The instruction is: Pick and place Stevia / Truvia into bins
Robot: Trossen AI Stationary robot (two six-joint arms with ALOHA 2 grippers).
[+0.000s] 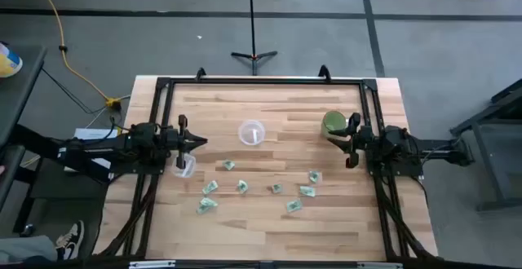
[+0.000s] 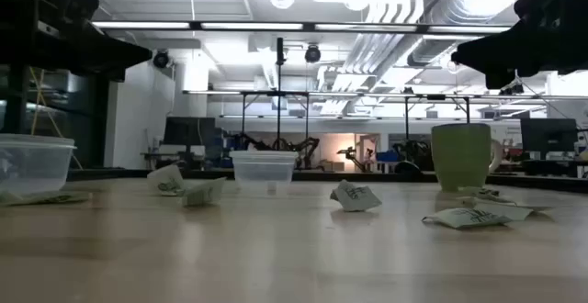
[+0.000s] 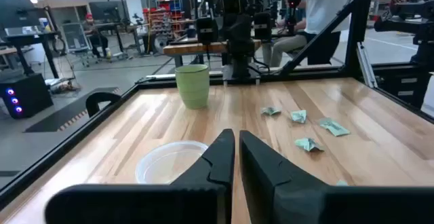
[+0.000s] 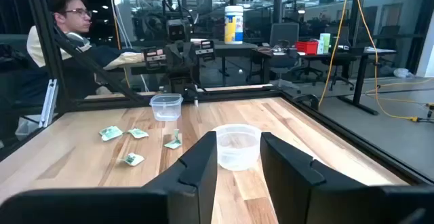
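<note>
Several green-and-white Stevia sachets (image 1: 242,186) lie flat and scattered on the wooden table's near half, also seen as sachets (image 3: 308,144) and sachets (image 4: 132,159). One clear bin (image 1: 251,132) stands mid-table. A second clear bin (image 1: 186,165) stands beside the left arm. My left gripper (image 1: 202,143) is shut and hovers at the table's left side, pointing right, with its tips (image 3: 236,146) short of the middle bin (image 3: 169,161). My right gripper (image 1: 352,143) is open at the table's right side, pointing left. Its fingers (image 4: 203,157) frame the middle bin (image 4: 237,146) from a distance.
A solid green cup (image 1: 333,123) stands just beyond the right gripper, toward the far edge. A black frame (image 1: 167,85) runs around the table. People sit in the room behind the table (image 4: 64,20). Bare wood lies along the near edge.
</note>
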